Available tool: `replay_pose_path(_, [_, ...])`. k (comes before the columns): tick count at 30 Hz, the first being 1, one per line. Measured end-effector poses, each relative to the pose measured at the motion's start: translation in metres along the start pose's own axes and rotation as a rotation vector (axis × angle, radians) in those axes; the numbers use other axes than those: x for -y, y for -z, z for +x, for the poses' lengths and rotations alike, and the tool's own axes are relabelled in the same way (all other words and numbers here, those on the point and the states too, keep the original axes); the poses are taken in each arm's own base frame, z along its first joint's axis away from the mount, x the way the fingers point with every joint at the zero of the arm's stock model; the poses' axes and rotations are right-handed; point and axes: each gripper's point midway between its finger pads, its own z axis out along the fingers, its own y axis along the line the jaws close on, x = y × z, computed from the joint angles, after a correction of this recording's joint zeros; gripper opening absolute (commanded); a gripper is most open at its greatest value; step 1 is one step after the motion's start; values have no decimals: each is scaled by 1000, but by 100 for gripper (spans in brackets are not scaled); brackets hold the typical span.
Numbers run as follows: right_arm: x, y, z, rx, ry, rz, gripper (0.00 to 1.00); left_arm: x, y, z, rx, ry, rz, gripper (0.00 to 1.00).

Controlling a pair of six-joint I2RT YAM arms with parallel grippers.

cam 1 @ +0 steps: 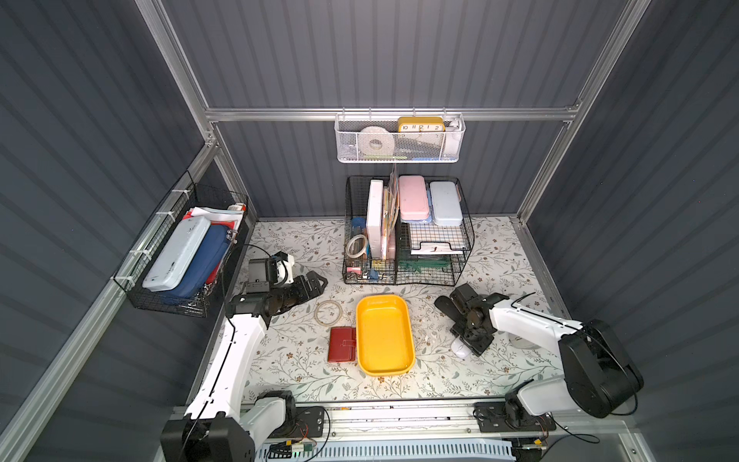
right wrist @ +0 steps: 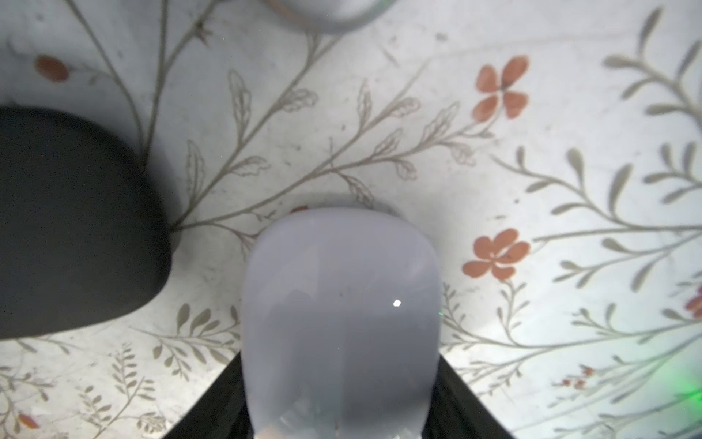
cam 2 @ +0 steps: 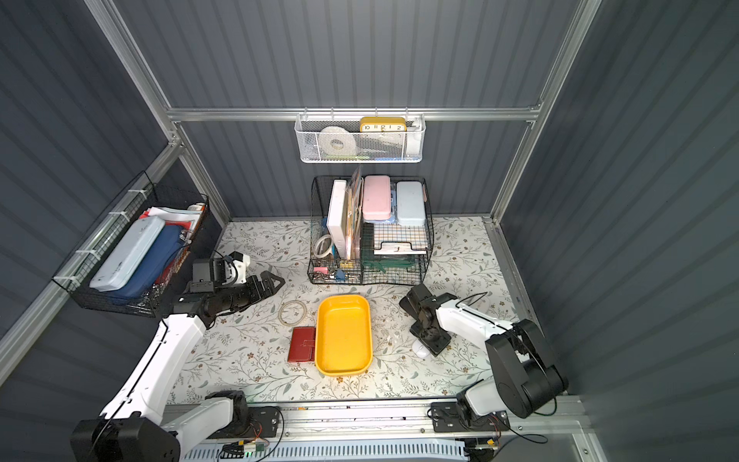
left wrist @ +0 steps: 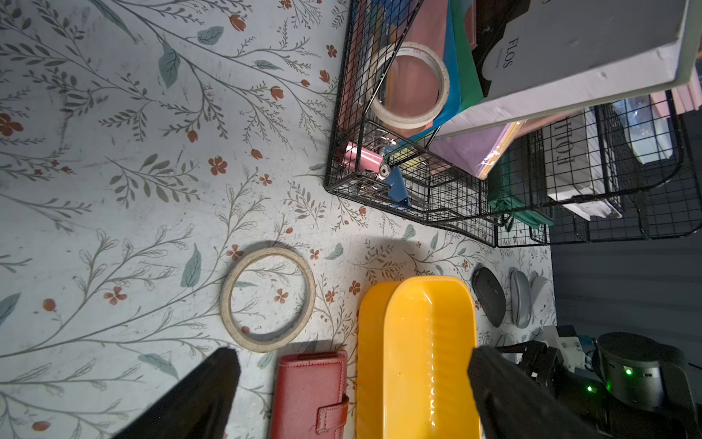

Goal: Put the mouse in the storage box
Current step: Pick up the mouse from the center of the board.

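Observation:
A pale white mouse (right wrist: 342, 323) sits between the black fingers (right wrist: 212, 410) of my right gripper (right wrist: 342, 403), which is shut on its sides. In both top views this mouse (cam 1: 460, 349) (cam 2: 420, 349) is low at the floral mat, right of the storage box, under the right gripper (cam 1: 468, 343). The storage box (cam 1: 384, 336) (cam 2: 344, 336) (left wrist: 418, 361) is a shallow yellow tray, empty, in the middle of the table. My left gripper (cam 1: 320, 282) (left wrist: 351, 353) hangs open at the left, holding nothing, facing the box.
A black mouse (right wrist: 76, 228) (left wrist: 489, 296) lies beside the held one, with a grey mouse (right wrist: 326, 11) (left wrist: 519, 298) further on. A red wallet (cam 1: 342, 345) touches the box's left side, near a tape ring (cam 1: 328, 313). A black wire organiser (cam 1: 408, 240) stands behind.

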Motion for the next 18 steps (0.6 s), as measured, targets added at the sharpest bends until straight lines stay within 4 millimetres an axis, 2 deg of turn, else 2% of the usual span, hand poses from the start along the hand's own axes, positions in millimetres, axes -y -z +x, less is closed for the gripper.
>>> replay_pose_path(11, [2, 6, 0, 24, 23, -50, 39, 4, 1, 1, -1, -9, 13, 99])
replay_pose_path(14, [-3, 19, -2, 62, 67, -102, 36, 13, 3, 3, -11, -13, 59, 99])
replay_pose_path(18, [-17, 47, -5, 142, 188, -224, 31, 29, 6, 5, -23, -25, 145, 99])
